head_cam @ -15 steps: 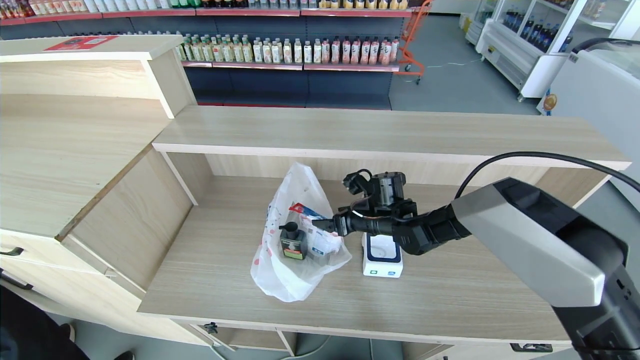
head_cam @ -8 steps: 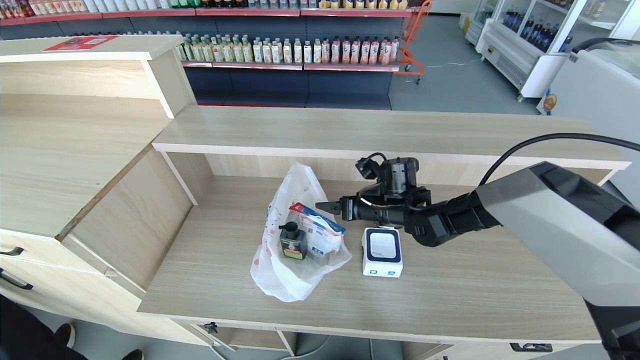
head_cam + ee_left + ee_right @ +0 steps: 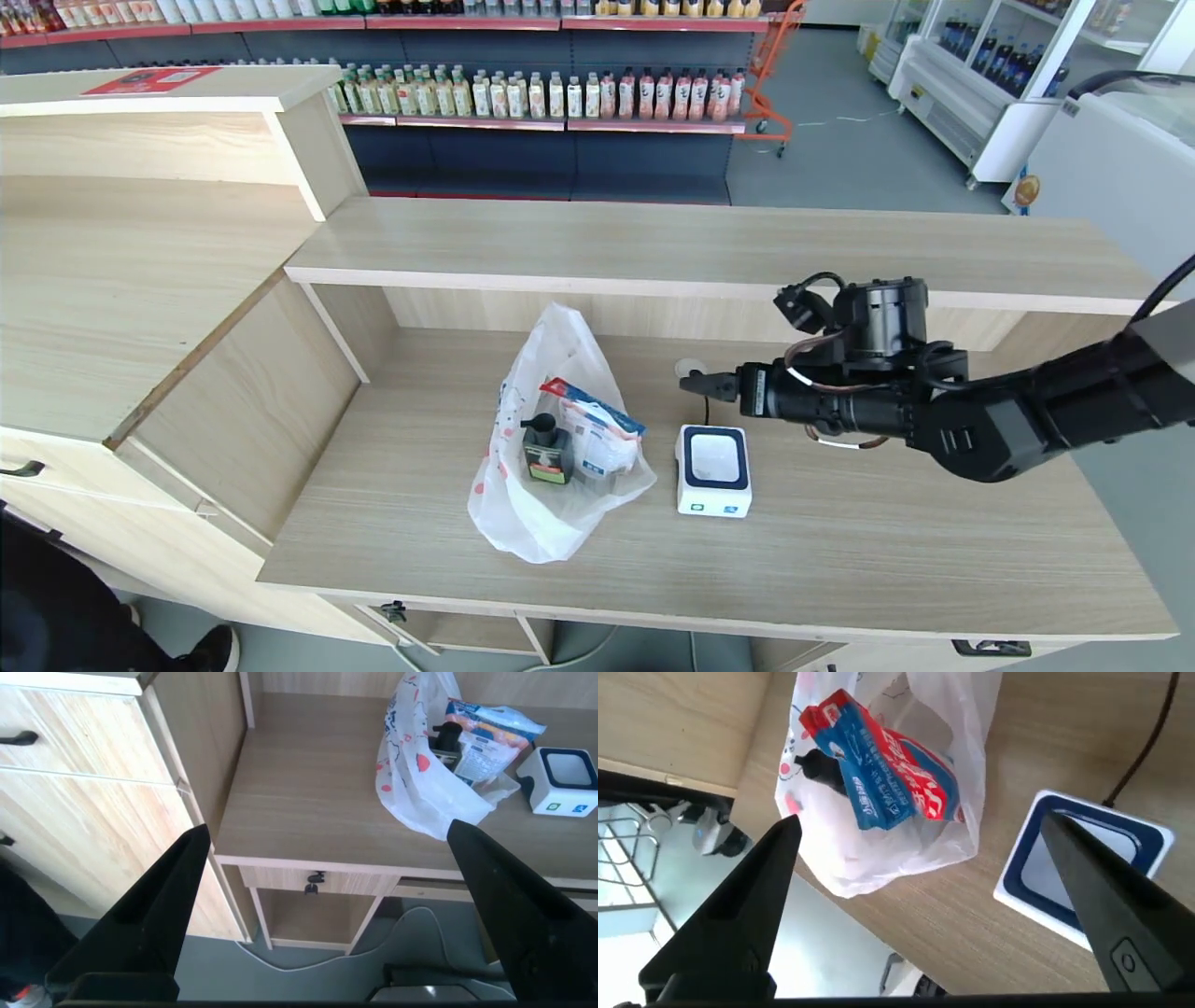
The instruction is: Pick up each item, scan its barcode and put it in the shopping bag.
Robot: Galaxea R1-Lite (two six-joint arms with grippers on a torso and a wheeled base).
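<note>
Scanner (image 3: 714, 462) sits just beside shopping bag (image 3: 546, 523) — right hand (image 3: 695, 384), parted, hovers past scanner's far edge.

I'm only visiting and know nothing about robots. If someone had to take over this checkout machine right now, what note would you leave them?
Left gripper: open, holding nothing, held back from the counter on its left front side.
Right gripper: open, holding nothing, above the counter just behind the scanner.
Shopping bag: lies open on the counter, left of the scanner, with the black pump bottle and the red-and-blue packet inside.
Done: both items bagged.
Left: probably little. Any further goods need scanning and bagging.
</note>
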